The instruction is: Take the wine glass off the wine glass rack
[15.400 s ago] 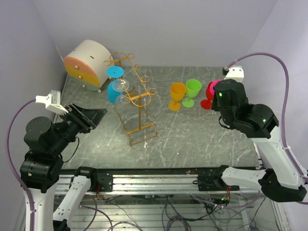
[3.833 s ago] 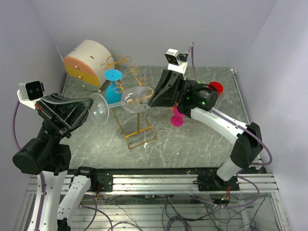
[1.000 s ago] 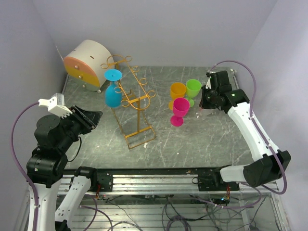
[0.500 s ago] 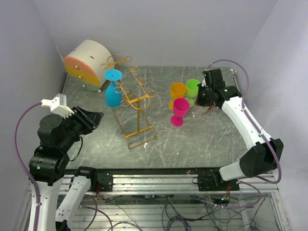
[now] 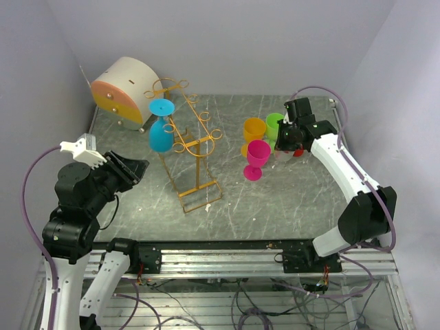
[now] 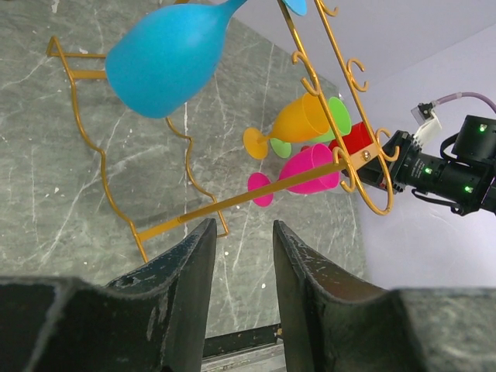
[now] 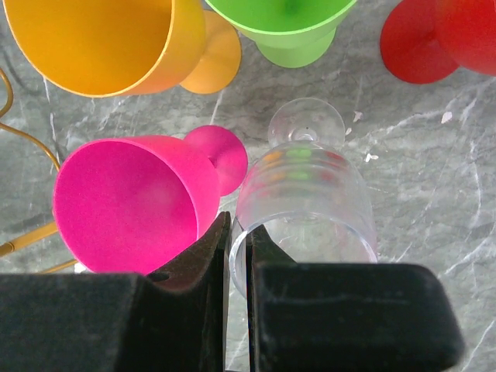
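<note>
The gold wire wine glass rack (image 5: 196, 147) stands left of the table's middle, and a blue wine glass (image 5: 161, 135) hangs upside down from its arms. It also shows in the left wrist view (image 6: 167, 58). My right gripper (image 5: 283, 140) is shut on the rim of a clear wine glass (image 7: 310, 198), one finger inside the bowl and one outside. It holds the glass upright between the pink glass (image 7: 128, 201) and the red glass (image 7: 434, 43), with its foot (image 7: 307, 124) low over the table. My left gripper (image 5: 135, 169) is open and empty, left of the rack.
An orange glass (image 5: 254, 129), a green glass (image 5: 275, 124) and the pink glass (image 5: 257, 157) stand close together at the right. A round white-and-orange drum box (image 5: 122, 91) sits in the far left corner. The rack's base frame (image 5: 201, 193) reaches toward the front.
My right gripper has moved left and down with the clear glass, closing in on the pink and green glasses. The left arm has barely moved.
</note>
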Available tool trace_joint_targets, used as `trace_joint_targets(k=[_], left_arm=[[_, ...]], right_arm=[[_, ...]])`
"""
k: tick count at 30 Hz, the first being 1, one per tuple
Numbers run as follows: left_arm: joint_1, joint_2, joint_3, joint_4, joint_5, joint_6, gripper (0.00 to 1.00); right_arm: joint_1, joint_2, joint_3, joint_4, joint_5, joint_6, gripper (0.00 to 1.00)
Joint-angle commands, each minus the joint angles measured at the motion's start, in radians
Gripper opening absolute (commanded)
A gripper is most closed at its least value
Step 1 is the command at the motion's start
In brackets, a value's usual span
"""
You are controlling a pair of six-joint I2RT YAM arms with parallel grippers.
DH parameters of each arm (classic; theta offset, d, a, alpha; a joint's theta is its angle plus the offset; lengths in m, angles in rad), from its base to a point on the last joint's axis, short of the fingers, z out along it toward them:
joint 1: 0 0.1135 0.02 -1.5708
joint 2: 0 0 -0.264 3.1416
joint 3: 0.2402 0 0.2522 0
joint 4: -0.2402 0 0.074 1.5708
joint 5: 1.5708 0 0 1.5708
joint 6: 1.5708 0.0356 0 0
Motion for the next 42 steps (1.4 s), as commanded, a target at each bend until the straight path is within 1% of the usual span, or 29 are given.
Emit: trace_joint_targets(k=[1, 4, 8, 14, 18, 22, 25, 29, 30, 32, 36, 42], left_arm=[[0.000, 0.017, -0.003, 0.021, -0.004, 0.015, 0.47], [0.001, 0.025, -0.002, 0.019, -0.003, 0.018, 0.49], [0.000, 0.026, -0.001, 0.021, -0.003, 0.016, 0.49], [0.000, 0.028, 0.005, 0.017, -0.008, 0.016, 0.49], [0.001, 0.029, 0.009, 0.019, -0.018, 0.021, 0.49], [0.001, 0.026, 0.005, 0.048, -0.025, 0.024, 0.50], [0.001, 0.027, 0.007, 0.077, -0.053, 0.012, 0.50], [0.000, 0.056, 0.025, 0.141, -0.115, -0.052, 0.51], [0.000, 0.068, 0.029, 0.165, -0.130, -0.074, 0.52], [0.000, 0.106, 0.042, 0.205, -0.154, -0.118, 0.54], [0.001, 0.201, 0.084, 0.275, -0.146, -0.206, 0.55], [0.001, 0.313, 0.092, 0.414, -0.083, -0.300, 0.55]], right_arm=[[-0.007, 0.005, 0.023, 0.038, -0.007, -0.001, 0.09], [-0.006, 0.006, 0.023, 0.040, -0.011, -0.001, 0.16], [-0.006, 0.007, 0.021, 0.044, -0.009, -0.001, 0.22], [-0.006, -0.002, 0.021, 0.048, -0.010, 0.001, 0.23], [-0.003, -0.035, 0.038, 0.042, -0.009, 0.005, 0.23], [0.021, -0.124, 0.056, 0.047, -0.014, 0.006, 0.23], [0.069, -0.211, 0.058, 0.044, 0.007, -0.002, 0.23], [0.191, -0.347, 0.010, 0.065, 0.066, 0.000, 0.25], [0.250, -0.379, -0.012, 0.076, 0.069, 0.005, 0.25], [0.294, -0.437, -0.048, 0.104, 0.057, 0.019, 0.25], [0.311, -0.530, -0.104, 0.130, 0.048, 0.035, 0.26], [0.311, -0.595, -0.133, 0.127, 0.069, 0.033, 0.25]])
